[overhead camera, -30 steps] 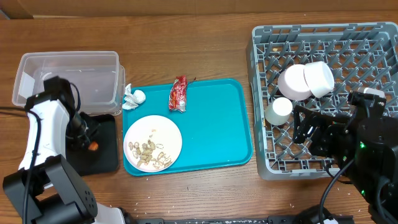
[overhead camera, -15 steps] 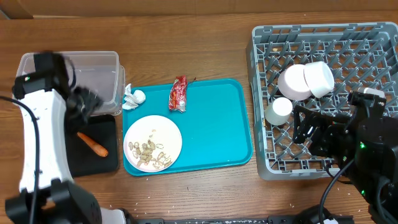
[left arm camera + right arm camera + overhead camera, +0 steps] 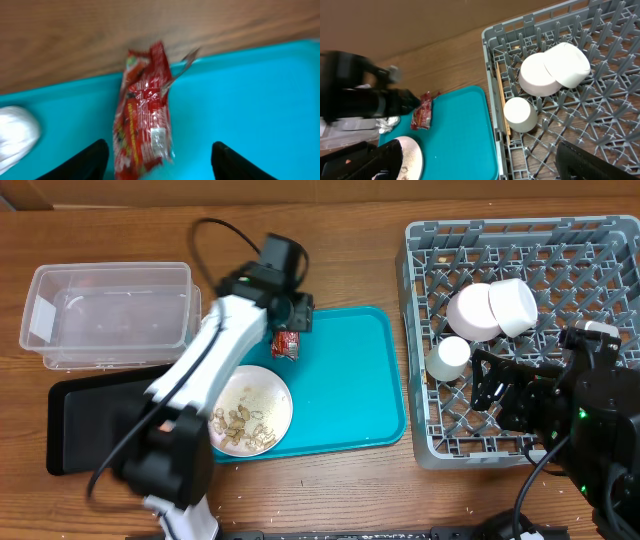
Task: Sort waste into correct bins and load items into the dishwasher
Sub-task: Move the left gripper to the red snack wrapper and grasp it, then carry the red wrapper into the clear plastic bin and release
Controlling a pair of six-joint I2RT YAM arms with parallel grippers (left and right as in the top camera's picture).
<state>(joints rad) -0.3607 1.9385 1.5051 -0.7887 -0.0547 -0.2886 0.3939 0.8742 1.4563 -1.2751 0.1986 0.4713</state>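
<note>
Jaws wide on both my arms: my left gripper (image 3: 160,167) hangs released over the red snack wrapper (image 3: 145,115), a finger on either side and neither touching it that I can see. My right gripper (image 3: 477,150) waits spread and empty above the grey dish rack (image 3: 520,235).

The wrapper lies lengthwise at the far edge of the teal tray (image 3: 350,380), its far end poking over the rim toward the wooden table. I judge the step in hand to be the pick-up of this piece of waste. The next move calls for a straight descent until my fingertips meet the tray, then a close across the wrapper's narrow width. The film is thin and crinkled, so a shallow pinch may slide off. After that comes a carry left to the bins, the clear tub (image 3: 110,310) or the black tray (image 3: 90,430).

My left wrist view shows the wrapper close up and the crumpled tissue (image 3: 15,137) at its left, both on the teal — the overhead hides the tissue under my blurred arm. The overhead shows both bins and the plate (image 3: 270,385) of beige scraps (image 3: 240,425), not yet loaded. My right wrist view gives the clearest look at the two bowls (image 3: 540,75) and the cup (image 3: 520,114) already in the rack.
</note>
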